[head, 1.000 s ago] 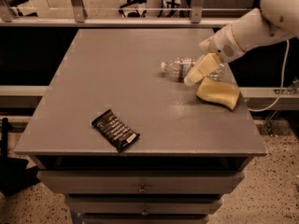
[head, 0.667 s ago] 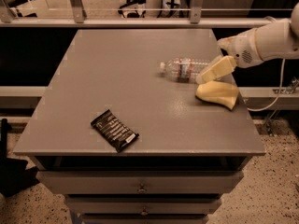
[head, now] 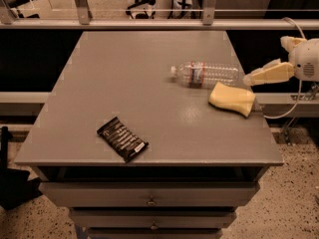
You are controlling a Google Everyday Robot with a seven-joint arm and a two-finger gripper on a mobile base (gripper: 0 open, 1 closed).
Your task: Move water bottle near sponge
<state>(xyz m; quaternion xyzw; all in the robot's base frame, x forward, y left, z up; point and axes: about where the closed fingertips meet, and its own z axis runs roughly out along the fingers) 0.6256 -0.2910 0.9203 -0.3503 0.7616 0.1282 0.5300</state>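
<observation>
The water bottle lies on its side on the grey table, cap pointing left, with its red-marked label band showing. The pale yellow sponge lies just in front of the bottle's base end, near the table's right edge, its corner touching the bottle. My gripper is off the table's right edge, just right of the bottle's base. It is open, empty and touches neither thing.
A black snack bar wrapper lies near the table's front left. The table stands on a drawer cabinet. A metal railing runs behind the table. A cable hangs at the right.
My gripper drew back to the right, off the table's edge. The bottle still lies free beside the sponge.
</observation>
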